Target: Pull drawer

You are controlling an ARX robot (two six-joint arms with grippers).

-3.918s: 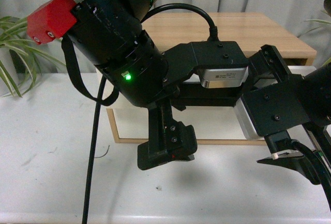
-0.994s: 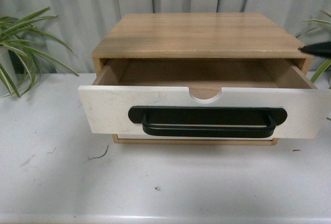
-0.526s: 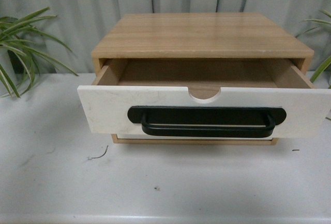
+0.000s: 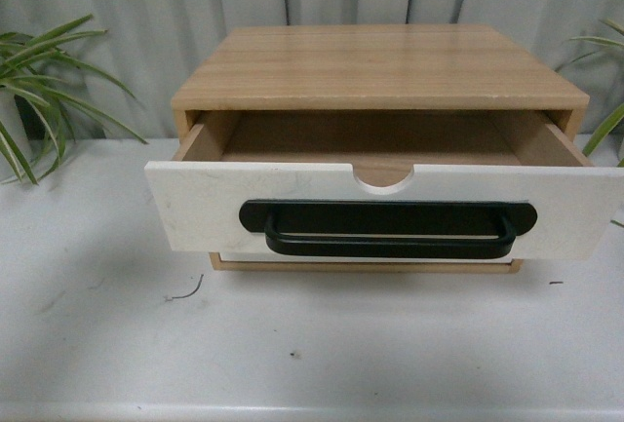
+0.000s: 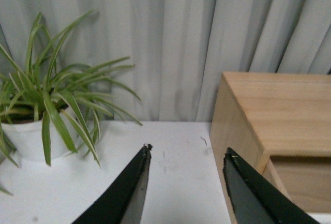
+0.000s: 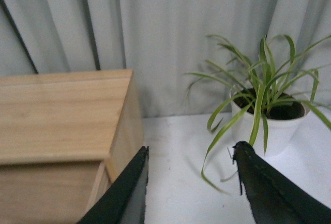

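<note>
Jutting out of its cabinet (image 4: pixel 380 66) toward the front edge of the counter (image 4: pixel 292 344) sits the drawer (image 4: pixel 195 210); my left gripper (image 5: pixel 187 151) and right gripper (image 6: pixel 192 149) both gape, holding nothing.

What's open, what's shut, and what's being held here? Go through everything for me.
Wide white-fronted drawer with light wood sides: pulled open, nothing visible inside.
Long black bar handle: free, nothing gripping it.
Left gripper: open, empty.
Right gripper: open, empty.
Leafy green plant in white pot: upright.
Second such plant: upright.
</note>
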